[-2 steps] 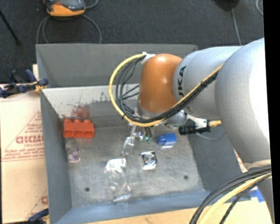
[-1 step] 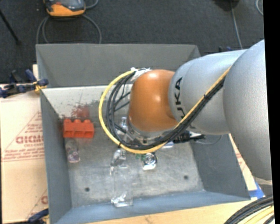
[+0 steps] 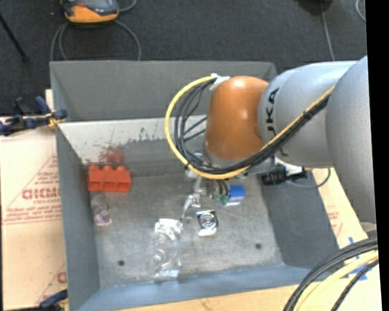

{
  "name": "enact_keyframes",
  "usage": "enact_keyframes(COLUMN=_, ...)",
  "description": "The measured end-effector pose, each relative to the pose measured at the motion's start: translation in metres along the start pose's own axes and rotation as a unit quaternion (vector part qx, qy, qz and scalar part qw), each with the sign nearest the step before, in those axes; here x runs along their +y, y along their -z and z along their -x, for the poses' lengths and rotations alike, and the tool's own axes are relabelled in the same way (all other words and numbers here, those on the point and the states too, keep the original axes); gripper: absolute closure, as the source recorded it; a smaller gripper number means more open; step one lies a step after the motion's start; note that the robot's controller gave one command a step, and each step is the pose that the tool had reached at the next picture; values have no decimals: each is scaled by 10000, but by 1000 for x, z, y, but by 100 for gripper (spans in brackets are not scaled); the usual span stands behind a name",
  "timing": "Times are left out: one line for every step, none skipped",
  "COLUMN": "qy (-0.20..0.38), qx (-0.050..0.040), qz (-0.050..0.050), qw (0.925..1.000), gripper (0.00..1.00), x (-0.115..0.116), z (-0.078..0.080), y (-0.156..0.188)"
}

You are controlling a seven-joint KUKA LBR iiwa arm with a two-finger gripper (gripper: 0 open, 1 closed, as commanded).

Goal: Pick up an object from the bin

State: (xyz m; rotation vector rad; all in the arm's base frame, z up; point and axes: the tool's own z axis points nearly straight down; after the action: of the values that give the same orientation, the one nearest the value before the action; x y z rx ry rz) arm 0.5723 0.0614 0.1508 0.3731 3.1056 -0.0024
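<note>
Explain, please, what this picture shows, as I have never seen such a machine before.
The picture comes from a single camera looking down from above, a little to one side. The large pale shape is a robot arm reaching in from the right over a grey metal bin. The orange dome is a cover on its wrist. Its jaws hang beneath that cover, over the middle of the bin; I cannot tell whether they hold anything. On the bin floor lie a red-orange toy brick, a small clear plastic container, some crumpled clear plastic pieces, a small silvery square metal part and a small blue block.
</note>
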Motion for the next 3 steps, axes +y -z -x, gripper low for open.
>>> enact_keyframes(qy=-214, qx=27, qz=31, qw=9998, gripper=0, x=32, z=13, y=-24)
enact_keyframes(qy=-856, qx=68, qz=11, qw=9963, gripper=0, x=63, z=-100, y=22)
enact_keyframes(qy=-982, qx=54, qz=5, qw=9952, gripper=0, x=96, z=-47, y=-18)
